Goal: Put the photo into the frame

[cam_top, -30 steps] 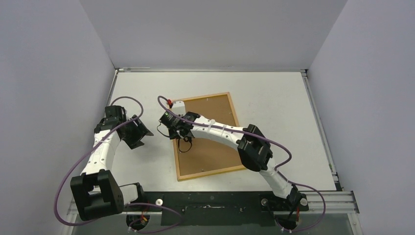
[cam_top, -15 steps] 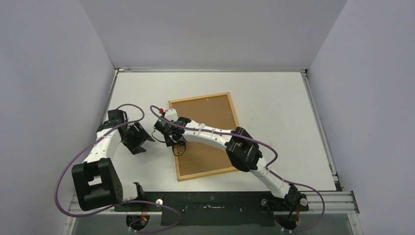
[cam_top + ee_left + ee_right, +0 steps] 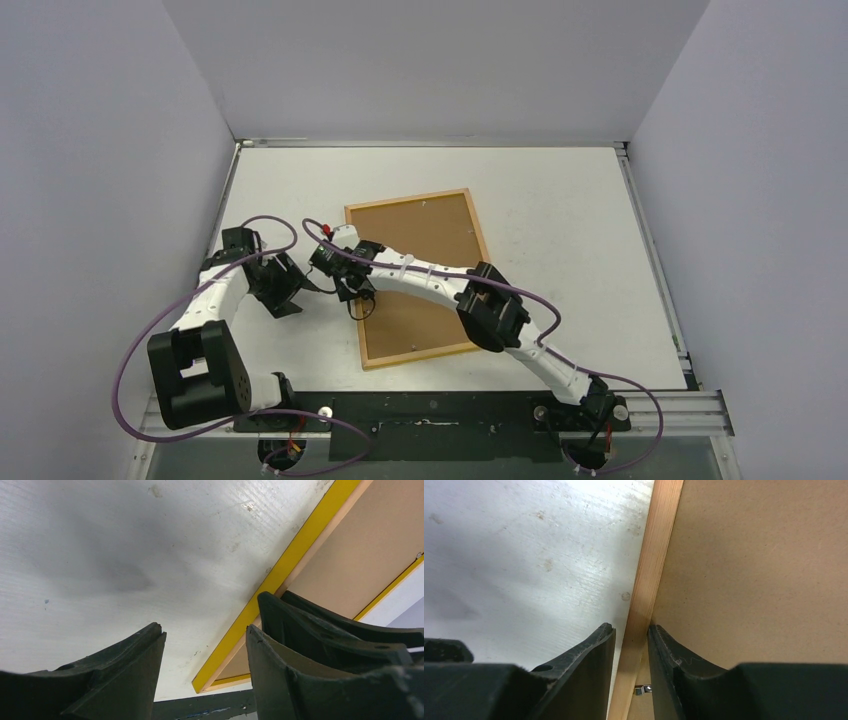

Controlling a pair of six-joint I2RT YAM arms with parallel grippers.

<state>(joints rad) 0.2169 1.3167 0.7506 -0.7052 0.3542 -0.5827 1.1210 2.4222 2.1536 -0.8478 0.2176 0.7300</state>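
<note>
I am looking down on the frame [image 3: 407,201], which is lying flat on the white table [image 3: 560,200] with its light wooden back facing up, a little left of the table's middle. It is holding the brown backing board [image 3: 425,235], which is filling the whole opening inside the rails; anything beneath the board is hidden from me. The frame's long axis is running from near to far, with the far end leaning slightly to the left. In the left wrist view the frame's yellow edge [image 3: 285,565] is showing against the table, with the board [image 3: 360,545] beside it. The right gripper [image 3: 352,285] is sitting low over the frame's left rail, about midway along it. In its wrist view its jaws are standing narrow and straddling that wooden rail [image 3: 651,565], one finger on the table side and one on the board [image 3: 749,570] side. I cannot tell whether they are actually pinching the rail. The left gripper [image 3: 285,290] is hovering over bare table just left of the frame, close to the right one. Its jaws are standing wide apart [image 3: 205,635] and are holding nothing.
</note>
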